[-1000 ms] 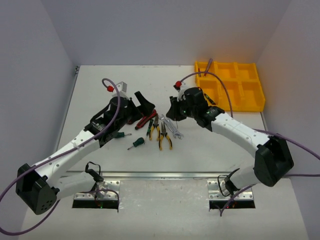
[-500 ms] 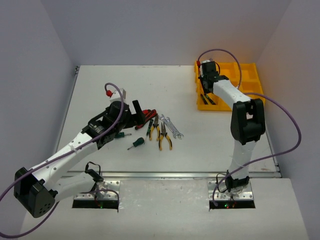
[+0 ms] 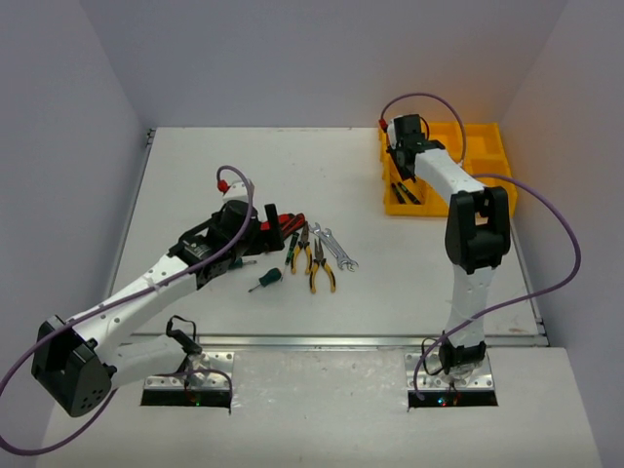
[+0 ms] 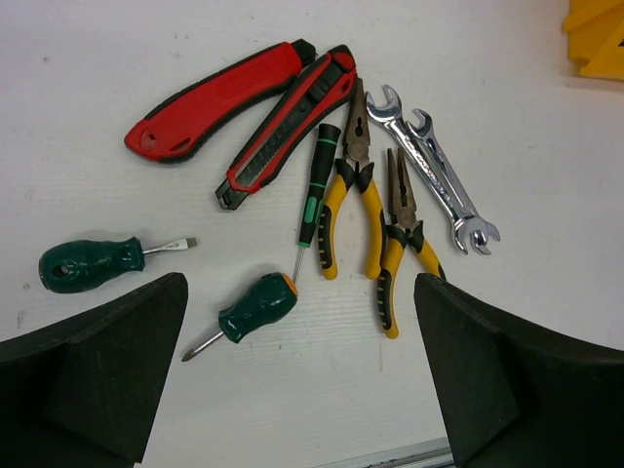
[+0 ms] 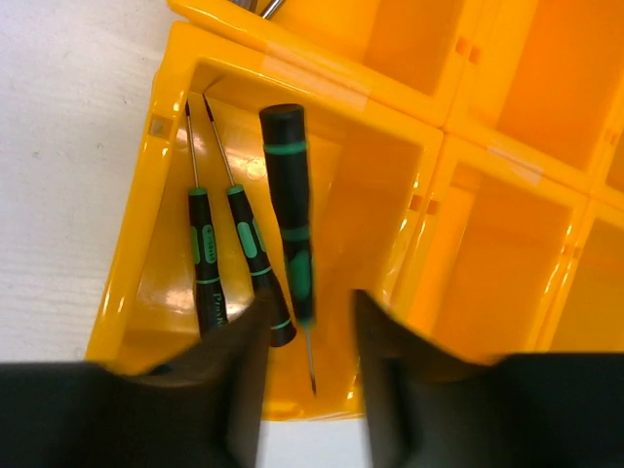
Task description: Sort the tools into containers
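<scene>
My left gripper [image 3: 270,222] [image 4: 297,385] is open and empty, hovering over the tools on the table. Below it lie two red-handled cutters [image 4: 210,99], a black-green screwdriver [image 4: 310,200], two yellow-black pliers [image 4: 351,190], two silver wrenches [image 4: 434,175] and two stubby green screwdrivers [image 4: 255,307]. My right gripper [image 3: 403,168] [image 5: 307,385] is opening over the near-left compartment of the yellow tray [image 3: 458,175] [image 5: 146,195]. Three black-green screwdrivers [image 5: 290,205] are in that compartment; the right one is just dropping from my opening fingers.
The tool pile [image 3: 312,249] sits mid-table between the arms. The tray's other compartments [image 5: 507,244] look empty in the right wrist view, apart from a metal tip at the top edge. Grey walls close in the left, back and right sides.
My right arm swung from the tool pile to the tray and is now opening its gripper over the near-left compartment. My left gripper has shifted slightly left and lower.
</scene>
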`<state>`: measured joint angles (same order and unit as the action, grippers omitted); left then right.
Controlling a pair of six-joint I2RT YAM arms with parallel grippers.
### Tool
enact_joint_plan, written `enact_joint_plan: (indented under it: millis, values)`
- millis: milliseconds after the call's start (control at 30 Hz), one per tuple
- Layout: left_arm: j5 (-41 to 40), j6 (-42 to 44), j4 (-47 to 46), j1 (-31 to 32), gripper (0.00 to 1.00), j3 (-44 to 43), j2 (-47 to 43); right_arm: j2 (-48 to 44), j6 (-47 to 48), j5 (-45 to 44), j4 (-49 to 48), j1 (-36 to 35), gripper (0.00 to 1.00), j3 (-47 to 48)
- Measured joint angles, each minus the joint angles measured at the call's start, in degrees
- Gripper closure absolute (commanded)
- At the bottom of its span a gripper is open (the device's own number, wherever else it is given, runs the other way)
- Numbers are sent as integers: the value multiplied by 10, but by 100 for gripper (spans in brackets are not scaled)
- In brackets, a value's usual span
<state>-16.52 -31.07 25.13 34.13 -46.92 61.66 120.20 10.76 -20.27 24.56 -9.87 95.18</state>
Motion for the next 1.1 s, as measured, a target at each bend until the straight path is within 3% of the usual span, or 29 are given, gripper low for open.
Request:
enact_joint_plan:
  millis: [67,333,433,467,533,700,767,867,1100]
  values:
    - [4,2,-4,0,0,2,7,0,5,-1,0,0,43,0]
    - [14,-1,-16,0,0,20,21,1,-1,1,16,0,41,10]
    - [16,-8,-26,0,0,18,50,-12,-46,20,39,0,24,17]
    - [15,-10,-26,0,0,13,67,-27,-69,31,50,-1,14,12]
    - [15,-12,-25,0,4,-3,107,-80,-119,51,67,-3,13,-9]
    - [27,10,-22,0,37,-85,230,-298,-221,139,47,-11,14,-147]
    - [38,28,-23,0,63,-123,284,-376,-250,183,30,-16,17,-204]
    - [46,51,-21,0,63,-166,347,-450,-282,240,-5,-23,19,-290]
    - [45,63,-5,0,69,-225,437,-508,-319,327,-12,-29,21,-424]
